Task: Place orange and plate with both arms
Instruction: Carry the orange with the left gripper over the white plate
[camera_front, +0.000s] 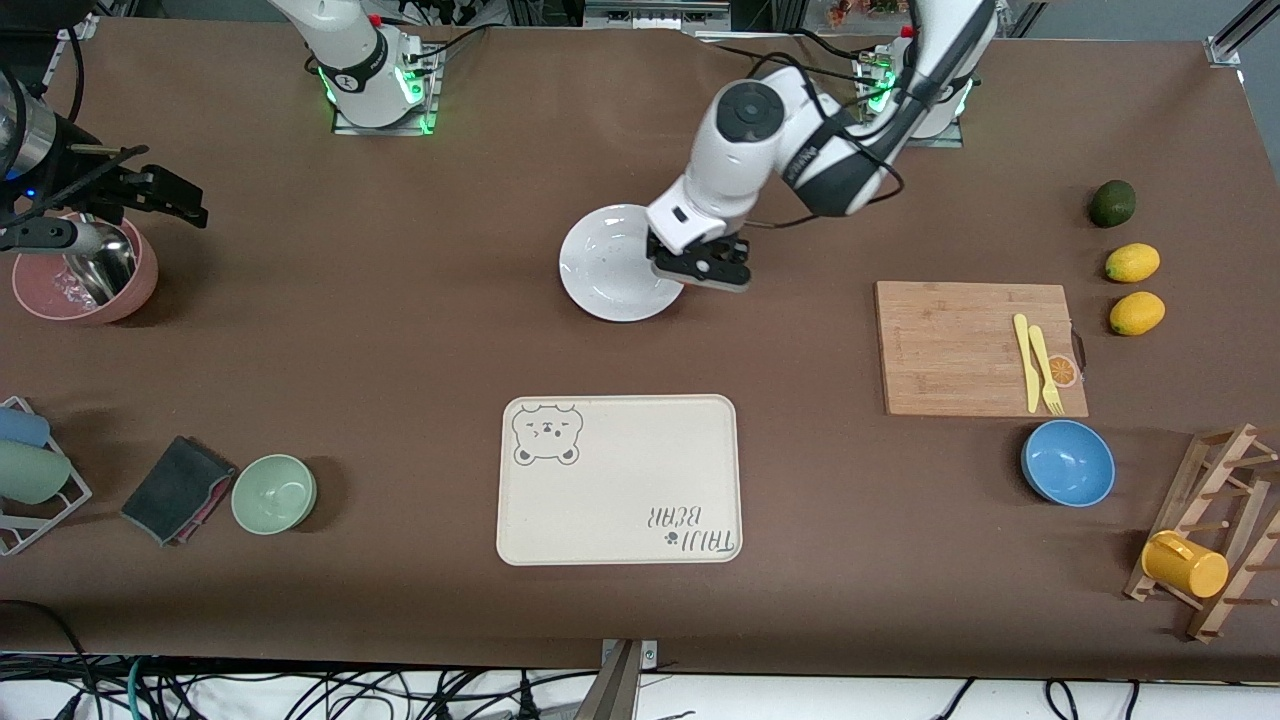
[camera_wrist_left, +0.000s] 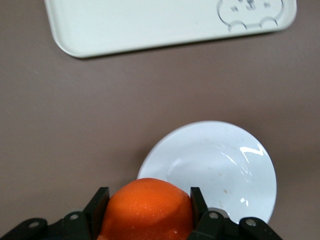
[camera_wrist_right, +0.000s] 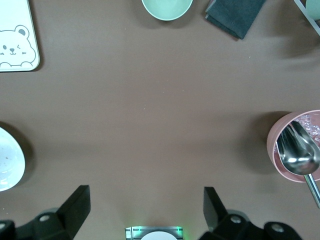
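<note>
Orange (camera_wrist_left: 147, 210) sits clamped in my left tool (camera_front: 700, 268), hanging over the edge of the white plate (camera_front: 610, 265) mid-counter, farther from the front camera than the bear-print tray (camera_front: 618, 480). My right tool (camera_wrist_right: 145, 207) waits, fingers spread, beside the pink bowl (camera_front: 125, 290).

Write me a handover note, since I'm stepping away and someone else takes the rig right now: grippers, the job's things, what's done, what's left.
Left gripper: shut on the small round red-orange orange, hanging over the edge of the round white glossy plate.
Right gripper: open, holding nothing, waiting over bare brown tablecloth at the right arm's end of the table.
Plate: on the cloth mid-table, farther from the front camera than the cream rectangular bear-print tray, nothing on it.
Done: orange picked up.
Left: release the orange; place the plate, probably with the right arm.
</note>
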